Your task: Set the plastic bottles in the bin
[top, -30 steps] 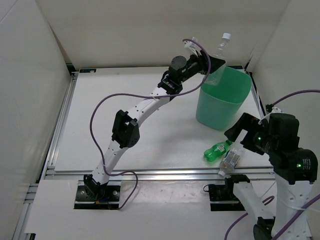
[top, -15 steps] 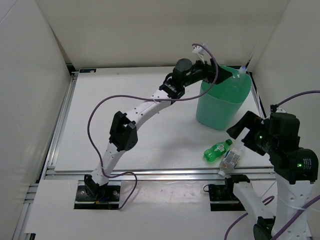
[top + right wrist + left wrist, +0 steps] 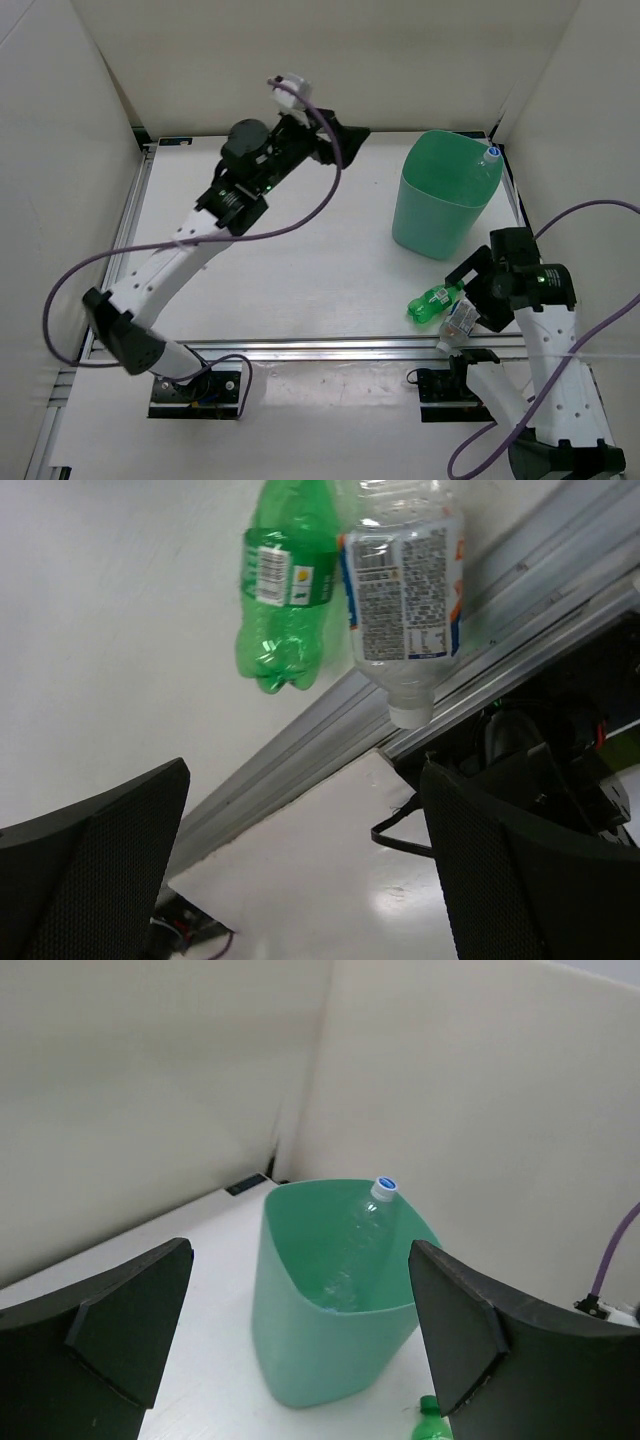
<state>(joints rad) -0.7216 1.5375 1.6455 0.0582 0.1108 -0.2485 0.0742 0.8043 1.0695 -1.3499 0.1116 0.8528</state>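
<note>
**Right wrist view: the next bottle is being lined up**

Two bottles are being framed ahead of the right jaws, which are being held wide open with nothing between them. The green bottle (image 3: 288, 590) is lying ahead, nearer the finger at the left of that view. The labelled clear bottle (image 3: 403, 590) is lying just beside it, nearer the other finger, and the two seem to be touching. Its white cap is pointing back toward the jaws and hanging over the aluminium rail (image 3: 300, 745) at the edge of the surface (image 3: 120, 630).

A pick is judged to be in preparation, and neither bottle is being gripped yet. Because the pair is lying side by side, one finger is being asked to enter the narrow seam between them. The jaws are probably best centred over a single body, across its width and clear of the tapering neck. The green bottle is looking like the safer choice, since it is resting fully on the surface. A nudge could roll the labelled bottle off the rail.

The left jaws are also being held open and empty, well back from the bin (image 3: 320, 1360), which is sitting straight ahead between the fingers. A plain clear bottle (image 3: 358, 1245) is leaning inside it, cap at the rim. Whether more is lying inside cannot be told.
</note>
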